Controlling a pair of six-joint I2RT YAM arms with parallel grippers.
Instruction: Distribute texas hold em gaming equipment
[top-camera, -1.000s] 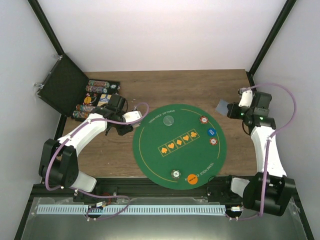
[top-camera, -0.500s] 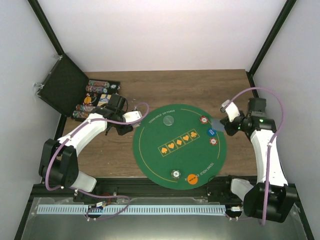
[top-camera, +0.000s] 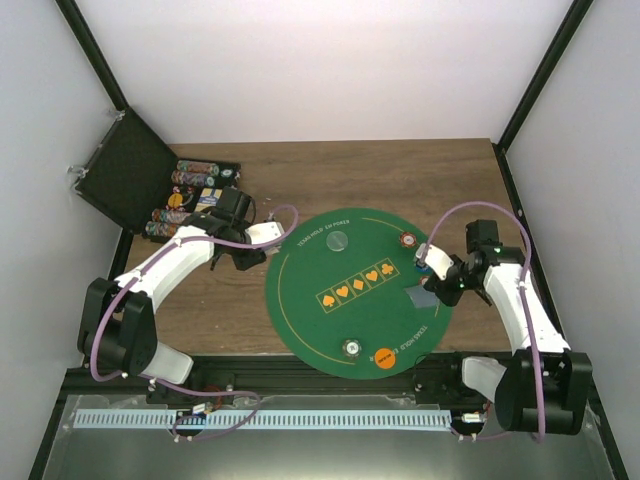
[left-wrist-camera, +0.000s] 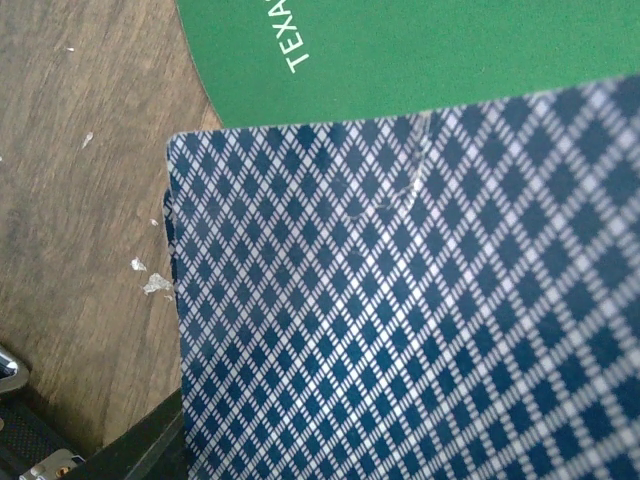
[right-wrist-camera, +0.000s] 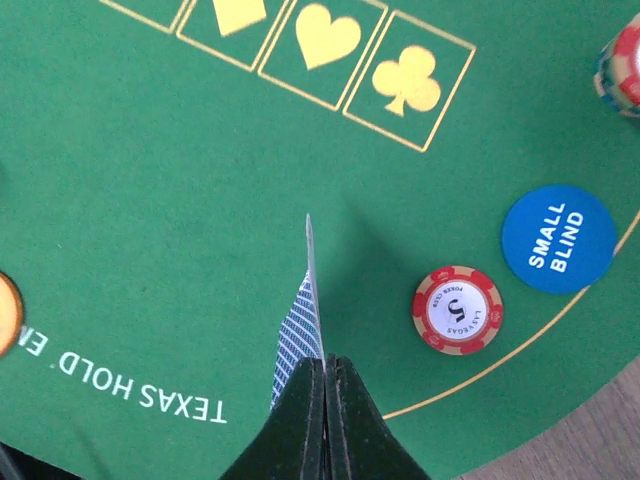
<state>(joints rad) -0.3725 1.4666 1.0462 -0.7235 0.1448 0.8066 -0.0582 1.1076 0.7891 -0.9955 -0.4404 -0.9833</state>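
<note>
1. Left of the green mat (top-camera: 300, 310): one open black case (top-camera: 125, 185) holding rows of tokens.
2. At the mat's left edge: the left gripper (top-camera: 243, 256). One grey-blue card back (left-wrist-camera: 400, 320) fills its wrist view and hides the fingers, so its grip cannot be told.
3. On the mat: five printed suit boxes (top-camera: 358, 282) and six tokens:
   - pale clear token (top-camera: 339, 239)
   - green-rimmed token (top-camera: 350, 348)
   - orange token (top-camera: 384, 356)
   - red-and-white stack (top-camera: 408, 240)
   - red-and-white chip (right-wrist-camera: 457, 309)
   - blue token (right-wrist-camera: 558, 238)
4. Over the mat's right part: the right gripper (right-wrist-camera: 325, 400), fingers clenched on one card (right-wrist-camera: 298, 340) held edge-on.
</note>
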